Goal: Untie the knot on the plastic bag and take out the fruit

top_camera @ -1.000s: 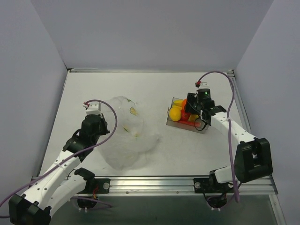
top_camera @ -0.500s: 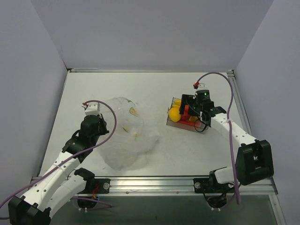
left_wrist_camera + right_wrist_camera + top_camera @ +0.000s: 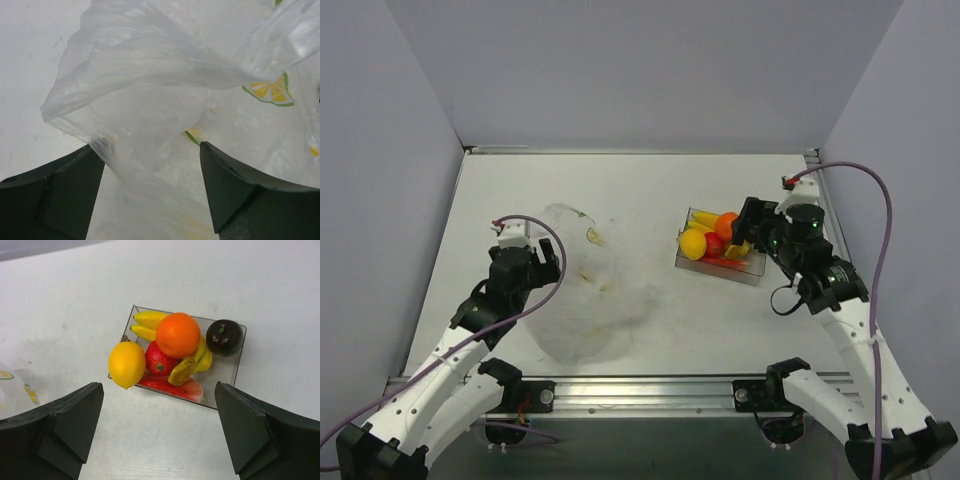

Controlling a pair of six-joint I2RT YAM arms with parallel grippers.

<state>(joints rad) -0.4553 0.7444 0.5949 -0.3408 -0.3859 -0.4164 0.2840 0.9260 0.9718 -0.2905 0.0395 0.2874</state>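
Note:
The plastic bag (image 3: 585,290) lies crumpled on the table's left half. I cannot make out the knot in any view. My left gripper (image 3: 552,262) is open at the bag's left edge, and a fold of the bag (image 3: 165,75) rises between its spread fingers (image 3: 65,185), brushing the left one. The fruit (image 3: 712,240) sits piled in a clear box (image 3: 750,270) on the right: banana (image 3: 150,320), orange (image 3: 177,335), lemon (image 3: 127,364), a red piece (image 3: 160,360), a watermelon slice (image 3: 172,385) and a dark ball (image 3: 224,337). My right gripper (image 3: 752,230) hovers open and empty above the box's right end.
White walls enclose the table on three sides. A metal rail (image 3: 650,385) runs along the near edge between the arm bases. A printed corner of the bag (image 3: 15,385) shows at the left edge of the right wrist view.
My left gripper has opened and let go of the bag. My right gripper has opened fully and risen higher above the box, leaving the fruit inside.

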